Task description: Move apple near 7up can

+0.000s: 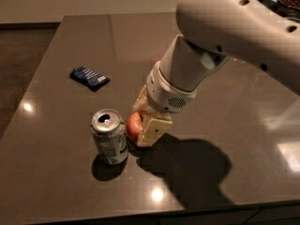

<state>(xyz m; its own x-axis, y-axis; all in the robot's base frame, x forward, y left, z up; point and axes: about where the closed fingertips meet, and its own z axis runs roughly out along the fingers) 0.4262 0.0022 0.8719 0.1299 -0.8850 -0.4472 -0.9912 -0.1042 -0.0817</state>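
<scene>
Your packet (89, 77) lies at ten o'clock of the can (108, 136), well apart, out of the way. The can stands upright on the surface (56, 186). Just beside it, at three o'clock, sits the apple (133, 125), in your opening end effector (142, 121), kept low, likely so it can be set down there. The apple lies between the fingers (152, 129), bulging toward nine o'clock.

Glossy table (84, 41) — plastic gripper (140, 127) by metal can (108, 137)
</scene>
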